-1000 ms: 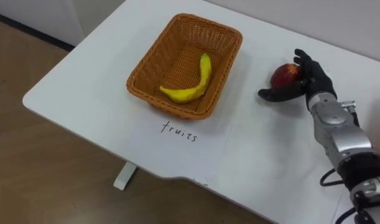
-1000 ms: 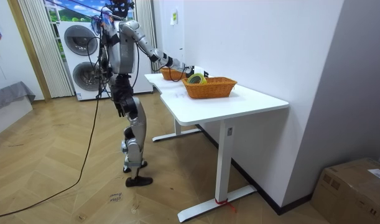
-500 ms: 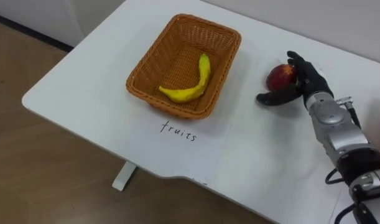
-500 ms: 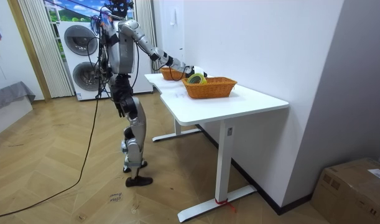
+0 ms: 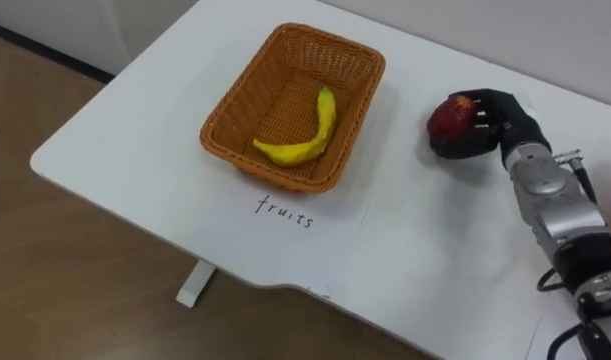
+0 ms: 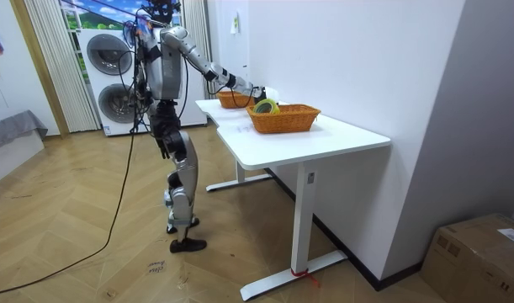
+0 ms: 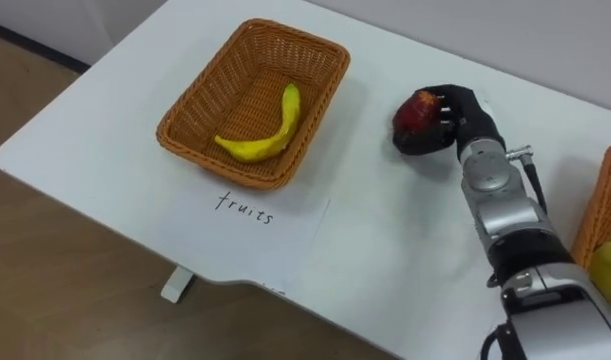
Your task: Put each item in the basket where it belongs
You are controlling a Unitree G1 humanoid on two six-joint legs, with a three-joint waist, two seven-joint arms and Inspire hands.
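My right hand (image 5: pixel 493 122) has its fingers curled around the apple (image 5: pixel 447 118), which is dark red with a paler patch near the top. Whether it rests on the white table (image 5: pixel 415 250) I cannot say surely. To the hand's left stands the wicker basket (image 5: pixel 230 100) holding a yellow banana (image 5: pixel 303 143). Just before the basket, a paper sheet (image 5: pixel 330 228) carries the handwritten word "fruits".

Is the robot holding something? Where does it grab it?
Yes. Its right hand grips the red apple, with fingers curled over the apple's right side and the thumb below it.
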